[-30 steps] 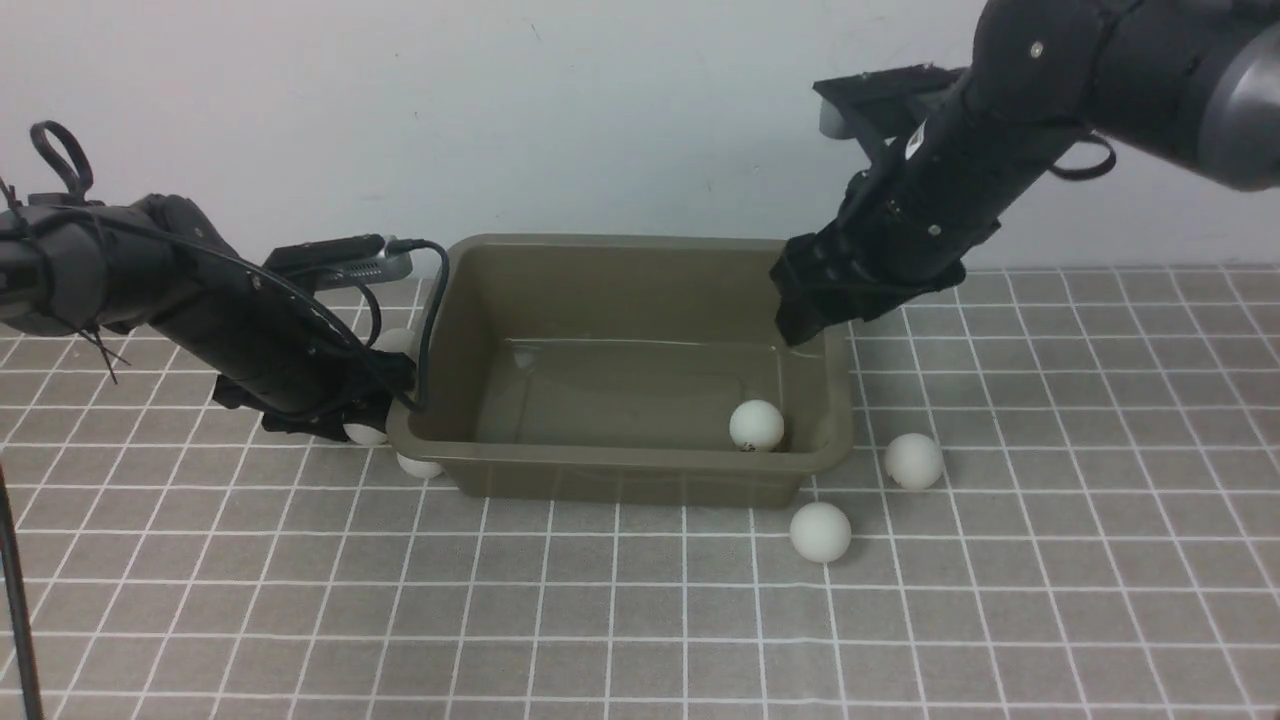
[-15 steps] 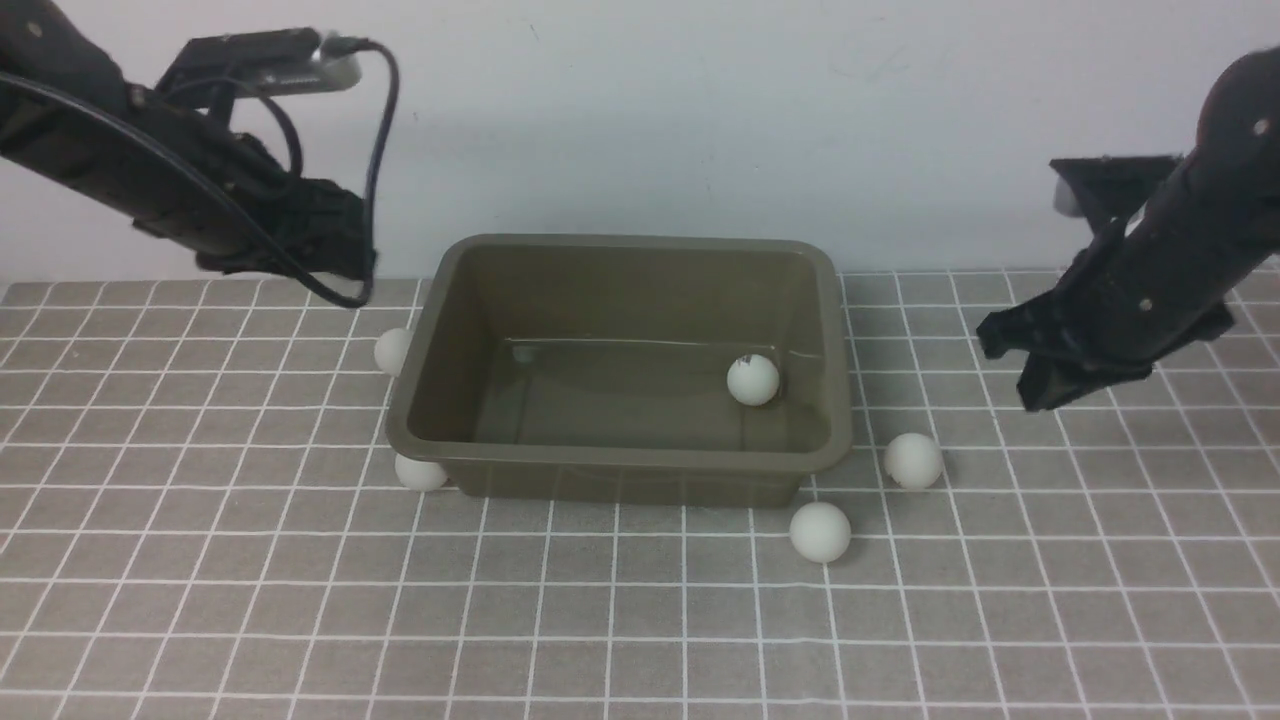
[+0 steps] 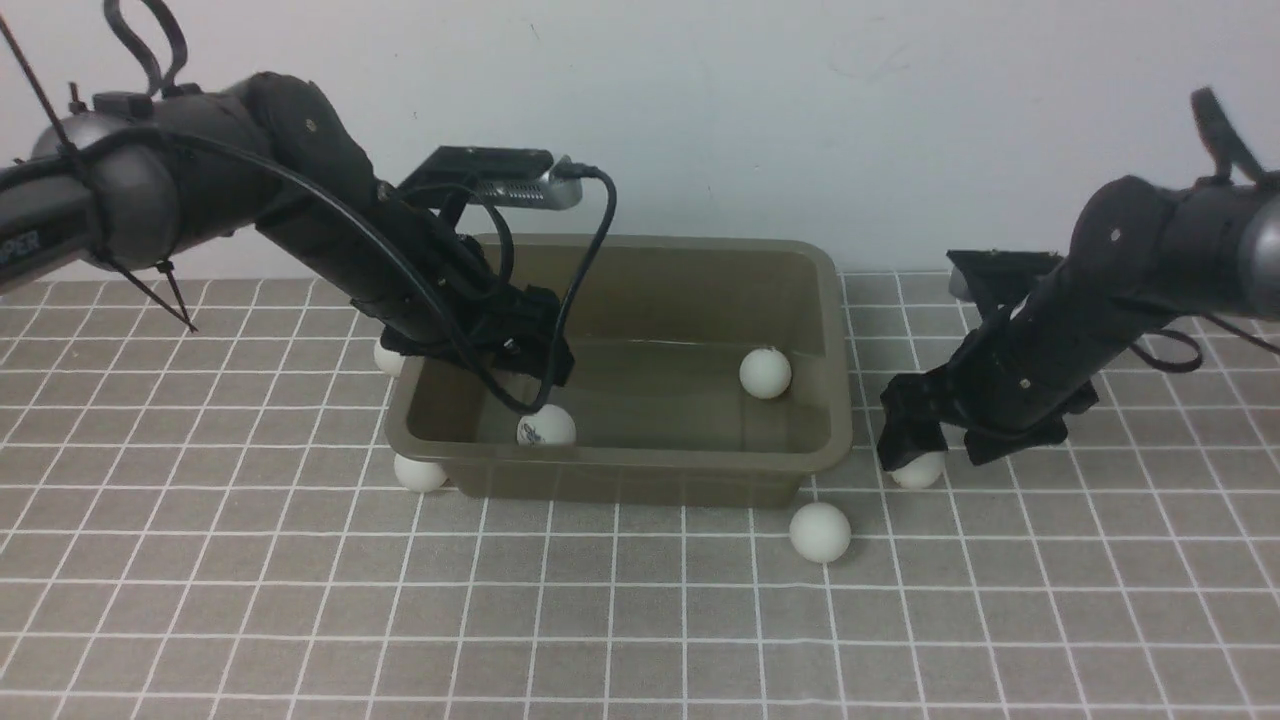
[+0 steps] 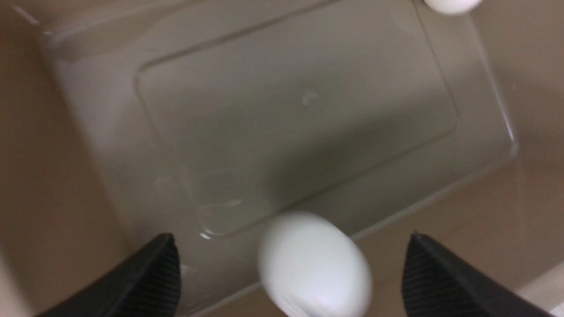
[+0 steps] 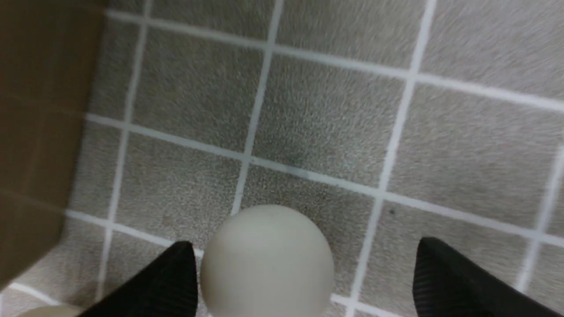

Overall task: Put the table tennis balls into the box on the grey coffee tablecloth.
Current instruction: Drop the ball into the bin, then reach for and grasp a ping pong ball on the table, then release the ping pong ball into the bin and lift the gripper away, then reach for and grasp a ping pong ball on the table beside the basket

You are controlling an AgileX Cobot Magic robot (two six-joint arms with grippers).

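My left gripper (image 4: 293, 259) hung open inside the box (image 3: 640, 480), a table tennis ball (image 3: 546, 428) loose beneath it. My right gripper (image 5: 308, 268) straddled, unclosed, another ball (image 5: 266, 259) on the tablecloth (image 3: 600, 620) just right of the box; pinching squarely seemed next.

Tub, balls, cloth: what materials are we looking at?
The box looks like moulded plastic, olive-brown, with a glossy inside that shows reflections on its floor. The table tennis balls are matte white with no glare, probably thin plastic. The tablecloth looks like fabric, grey-brown with a white grid; the right wrist view shows a fuzzy, grainy texture.
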